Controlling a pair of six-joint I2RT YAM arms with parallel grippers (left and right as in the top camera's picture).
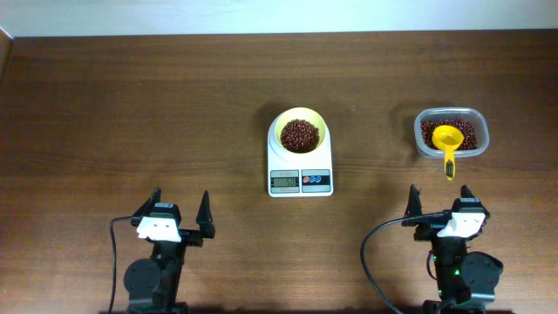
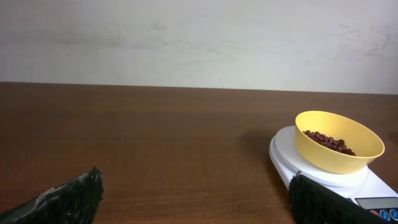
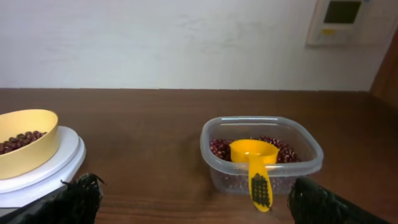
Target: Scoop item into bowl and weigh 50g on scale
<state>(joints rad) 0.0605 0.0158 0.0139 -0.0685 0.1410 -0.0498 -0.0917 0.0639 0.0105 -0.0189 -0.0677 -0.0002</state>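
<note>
The pale yellow bowl (image 1: pixel 300 133) sits on the white scale (image 1: pixel 299 180) at the table's middle, with reddish-brown beans (image 1: pixel 300 135) heaped inside. The bowl shows in the left wrist view (image 2: pixel 339 150) and the right wrist view (image 3: pixel 25 149) too. More beans (image 1: pixel 462 133) lie in a clear plastic container (image 1: pixel 451 133) at the right. A yellow scoop (image 1: pixel 447 143) rests in it, handle over the near rim, also in the right wrist view (image 3: pixel 254 162). My left gripper (image 1: pixel 181 215) and right gripper (image 1: pixel 440 206) are open and empty near the front edge.
The scale's display (image 1: pixel 284 181) and its red and blue buttons (image 1: pixel 316 180) face the front. A white wall runs behind the table's far edge, with a wall-mounted panel (image 3: pixel 341 20) at the right.
</note>
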